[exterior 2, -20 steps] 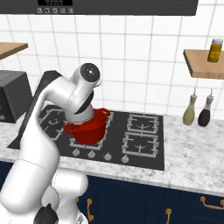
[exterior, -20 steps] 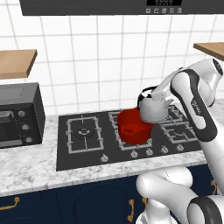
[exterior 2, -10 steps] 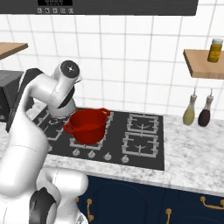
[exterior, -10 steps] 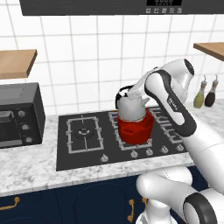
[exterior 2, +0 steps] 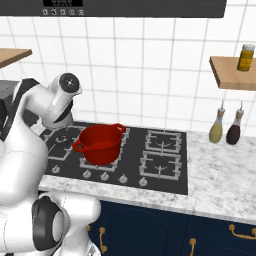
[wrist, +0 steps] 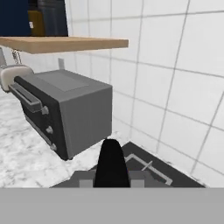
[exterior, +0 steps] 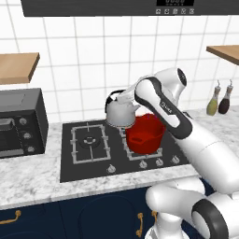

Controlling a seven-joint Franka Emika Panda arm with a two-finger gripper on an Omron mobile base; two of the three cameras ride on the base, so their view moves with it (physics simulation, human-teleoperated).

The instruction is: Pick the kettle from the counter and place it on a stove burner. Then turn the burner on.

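Wide white marble counter (exterior: 32,179) carrying a black glass cooktop (exterior: 70,165), with a dark toaster oven (exterior: 21,123) at its left end. Large red pot (exterior: 145,133) squatting on the middle grates, close beside the carried load. To the left, the lone square grate with its stove burner (exterior: 88,141), bare. Silver kettle (exterior: 120,112) hanging in the air between pot and burner, above the cooktop's middle, moved leftward from over the pot a second ago. Gripper (exterior: 127,99) clamped shut on the kettle, probably at the black handle, though the fingers are hard to make out. Two small bottles (exterior 2: 225,128) standing on the counter at the far right.
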